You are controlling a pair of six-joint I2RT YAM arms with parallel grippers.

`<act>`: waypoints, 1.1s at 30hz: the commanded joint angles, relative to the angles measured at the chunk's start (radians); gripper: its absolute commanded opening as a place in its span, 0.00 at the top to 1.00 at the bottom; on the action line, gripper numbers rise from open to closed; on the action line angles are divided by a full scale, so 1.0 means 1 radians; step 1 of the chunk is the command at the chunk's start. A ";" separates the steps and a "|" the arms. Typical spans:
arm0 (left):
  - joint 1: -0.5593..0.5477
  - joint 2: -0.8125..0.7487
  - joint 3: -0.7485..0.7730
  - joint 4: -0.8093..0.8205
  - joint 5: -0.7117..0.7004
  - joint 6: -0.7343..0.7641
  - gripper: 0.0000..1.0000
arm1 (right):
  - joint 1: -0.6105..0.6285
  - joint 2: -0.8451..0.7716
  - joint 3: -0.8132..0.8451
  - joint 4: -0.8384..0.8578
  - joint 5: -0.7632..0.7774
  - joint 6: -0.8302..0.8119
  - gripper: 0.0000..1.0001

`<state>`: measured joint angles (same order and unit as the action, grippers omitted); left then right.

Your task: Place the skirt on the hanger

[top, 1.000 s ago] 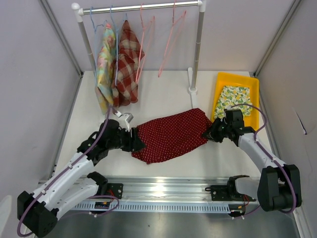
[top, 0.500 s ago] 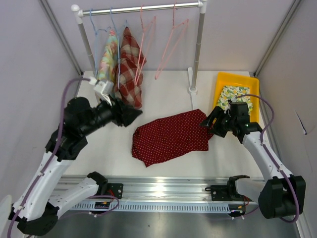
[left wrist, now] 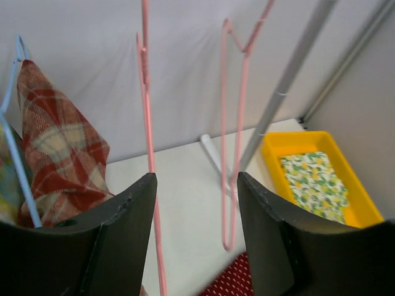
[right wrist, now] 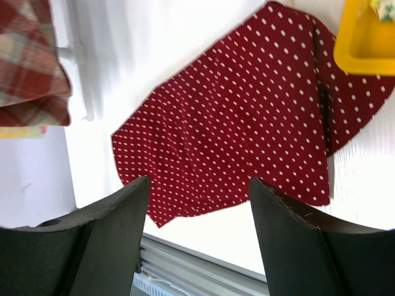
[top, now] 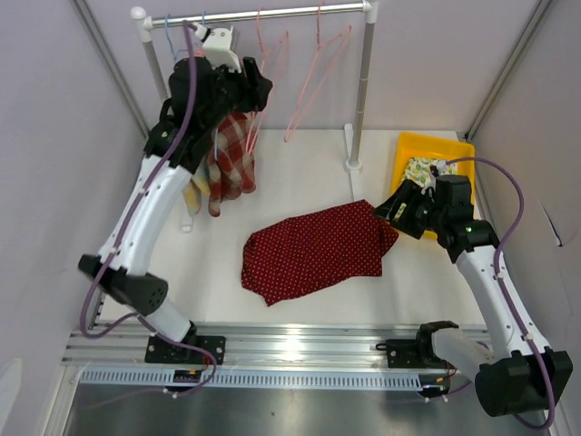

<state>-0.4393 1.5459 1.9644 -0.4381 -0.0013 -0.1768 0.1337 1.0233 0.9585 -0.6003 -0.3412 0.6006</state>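
A white table filled a booth with pale grey walls, and a clothes rack stood at the back. The single red dotted skirt lay flat mid-table. The right gripper hung above the skirt's right edge, jaws wide and empty. The left gripper, up by the rail and well apart from the skirt, faced two bare pink hangers with its jaws also wide. Two blue hangers carried garments. One yellow tray sat at the right.

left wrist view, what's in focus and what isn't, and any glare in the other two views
Left wrist view: thin pink wire hanger crisp, black gripper fingers sharp. Right wrist view: red white-dotted skirt sharp, white table beside it washed out. Top external view: glare patch on the silver metal rail at the near edge.
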 commanded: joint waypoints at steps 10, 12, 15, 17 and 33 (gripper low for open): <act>0.027 0.318 0.306 -0.050 -0.078 0.128 0.43 | 0.004 -0.014 0.135 -0.046 -0.012 -0.055 0.29; 0.027 0.318 0.295 -0.036 -0.077 0.128 0.45 | 0.004 -0.015 0.132 -0.046 -0.009 -0.056 0.30; 0.027 0.293 0.240 0.010 -0.077 0.126 0.48 | 0.004 -0.017 0.123 -0.043 -0.009 -0.059 0.30; 0.025 0.292 0.226 0.016 -0.075 0.129 0.53 | 0.006 -0.019 0.115 -0.039 -0.012 -0.061 0.30; 0.027 0.270 0.327 0.021 -0.091 0.172 1.00 | 0.006 -0.022 0.121 -0.038 -0.002 -0.079 0.41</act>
<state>-0.4175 1.8751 2.2032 -0.4583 -0.0803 -0.0307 0.1356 1.0218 1.0546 -0.6399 -0.3477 0.5446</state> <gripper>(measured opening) 0.025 0.595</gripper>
